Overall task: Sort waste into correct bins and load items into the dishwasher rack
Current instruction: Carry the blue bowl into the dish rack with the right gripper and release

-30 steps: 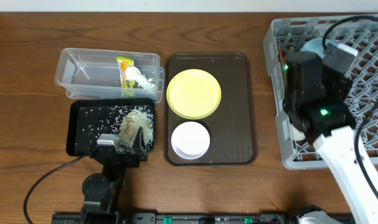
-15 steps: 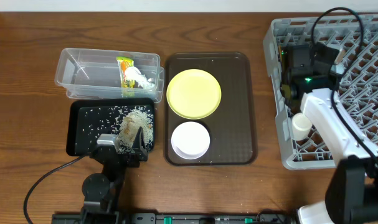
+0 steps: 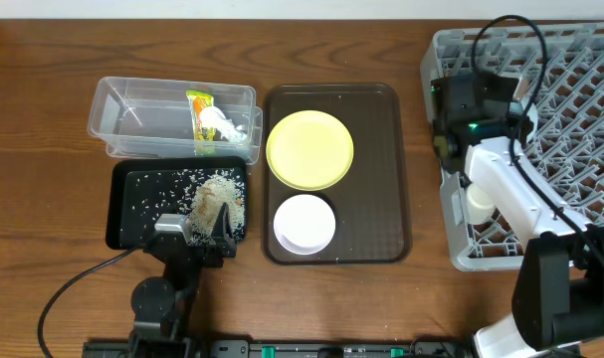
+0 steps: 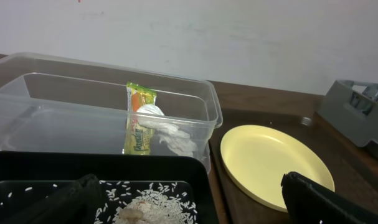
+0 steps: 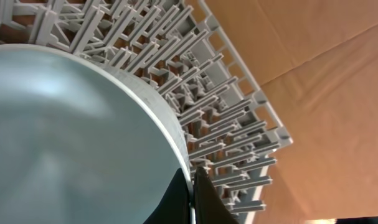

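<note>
My right gripper point(image 5: 192, 186) is shut on the rim of the light blue bowl point(image 5: 70, 137), over the lattice of the grey dishwasher rack point(image 5: 229, 93). In the overhead view this gripper point(image 3: 469, 99) is above the rack's point(image 3: 580, 119) left side and partly hides the bowl. My left gripper point(image 3: 197, 227) is open and empty over the black tray point(image 3: 132, 199), which holds rice and scraps point(image 3: 217, 194). The wrapper point(image 3: 200, 117) and tissue point(image 3: 225, 127) lie in the clear tub point(image 3: 132, 109). The yellow plate point(image 3: 309, 149) and white bowl point(image 3: 303, 223) sit on the brown tray. Chopsticks are out of view.
The dark brown serving tray point(image 3: 381, 199) lies mid-table between the bins and the rack. A small white cup-like object point(image 3: 479, 202) sits in the rack's front left. In the left wrist view the tub point(image 4: 51, 118), wrapper point(image 4: 137, 121) and plate point(image 4: 269, 162) lie ahead.
My right arm has swung toward the rack's far left side with the blue bowl, which is now partly hidden under it in the overhead view. The left arm has not moved.
</note>
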